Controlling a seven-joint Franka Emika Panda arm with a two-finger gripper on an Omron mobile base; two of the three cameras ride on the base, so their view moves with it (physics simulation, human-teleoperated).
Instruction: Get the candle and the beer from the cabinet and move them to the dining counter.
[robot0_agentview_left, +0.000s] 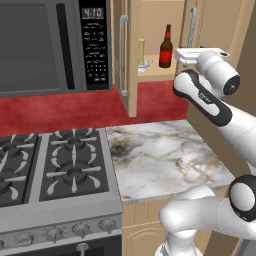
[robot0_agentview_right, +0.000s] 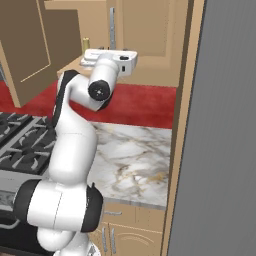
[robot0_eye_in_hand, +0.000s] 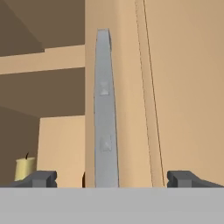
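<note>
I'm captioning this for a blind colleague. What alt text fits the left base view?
An open tan cabinet holds a dark beer bottle and, to its left, a pale candle on its lower shelf, with the white arm's hand raised just right of the bottle. Below are a marble countertop and gas stove, with a microwave above the stove.

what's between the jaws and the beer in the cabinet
The closed right cabinet door and its silver handle face the open gripper. The beer stands left of that door, on the shelf beside the candle.
</note>
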